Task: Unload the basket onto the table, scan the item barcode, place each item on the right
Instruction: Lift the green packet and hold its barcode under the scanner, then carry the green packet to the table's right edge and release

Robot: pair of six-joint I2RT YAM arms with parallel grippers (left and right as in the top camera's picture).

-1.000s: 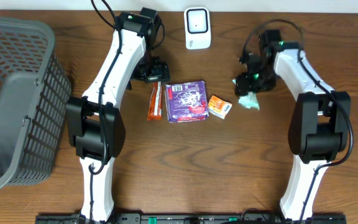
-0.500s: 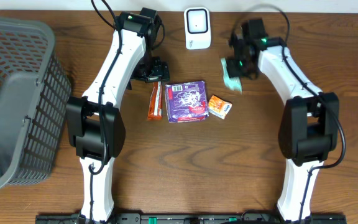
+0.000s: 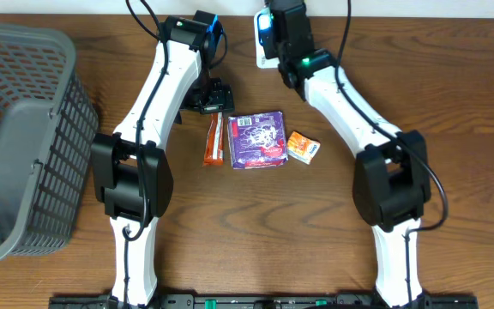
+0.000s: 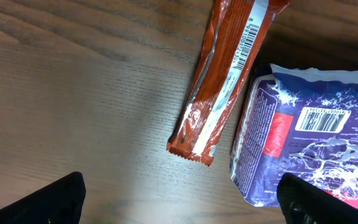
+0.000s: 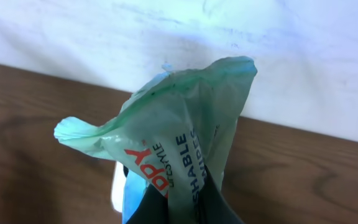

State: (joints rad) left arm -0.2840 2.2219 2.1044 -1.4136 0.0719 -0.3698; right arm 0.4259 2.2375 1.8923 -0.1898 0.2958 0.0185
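Observation:
In the right wrist view a pale green wipes packet (image 5: 179, 124) with red and blue print is crumpled upward, pinched in my shut right gripper (image 5: 180, 202). Just behind it shows a sliver of the white scanner (image 5: 122, 186), lit blue. From overhead the right gripper (image 3: 281, 26) hangs over the scanner (image 3: 263, 51) at the table's far edge and hides the packet. My left gripper (image 3: 208, 96) stands open above an orange bar (image 4: 229, 81) and a purple packet (image 4: 309, 143) whose barcode faces up; its fingers (image 4: 48, 202) hold nothing.
A grey basket (image 3: 24, 137) fills the left side. The orange bar (image 3: 213, 140), the purple packet (image 3: 258, 140) and a small orange box (image 3: 303, 147) lie in a row mid-table. A white wall runs behind the scanner.
My right gripper closed on the green packet at the right, lifted it and carried it left and back to the scanner. The left arm stayed still.

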